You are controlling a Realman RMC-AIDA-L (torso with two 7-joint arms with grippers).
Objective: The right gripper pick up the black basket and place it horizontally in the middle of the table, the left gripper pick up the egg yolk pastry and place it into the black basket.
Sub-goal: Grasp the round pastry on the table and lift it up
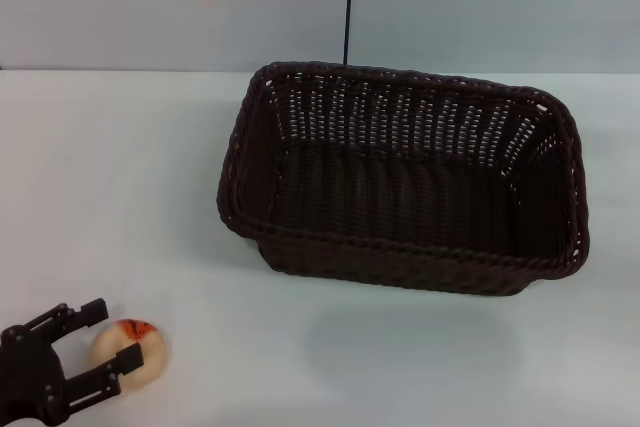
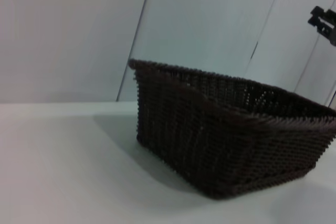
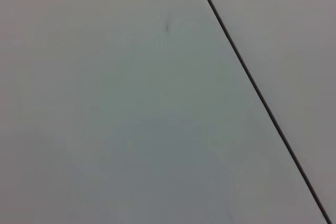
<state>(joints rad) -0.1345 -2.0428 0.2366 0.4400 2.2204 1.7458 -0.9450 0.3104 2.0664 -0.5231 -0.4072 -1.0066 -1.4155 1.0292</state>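
White bench (image 1: 150, 197) before a pale grey-blue wall: basket already set down, pastry about to be taken.

The black basket (image 1: 400, 182) lies lengthwise across the middle of the bench, empty, so that half of the task looks done. The egg yolk pastry (image 1: 130, 347) sits at the near left corner, well apart from the basket, and the left end effector (image 1: 100, 339) is open above it with one finger over the pastry and the other off its edge, not yet clamped. I judge the pastry light, soft and crumbly, so it should be taken across its round sides at the widest part with a gentle squeeze, sparing the orange-speckled top. The basket looks stiff and light. The right end effector is out of the head camera's sight; its wrist camera shows only bare wall.
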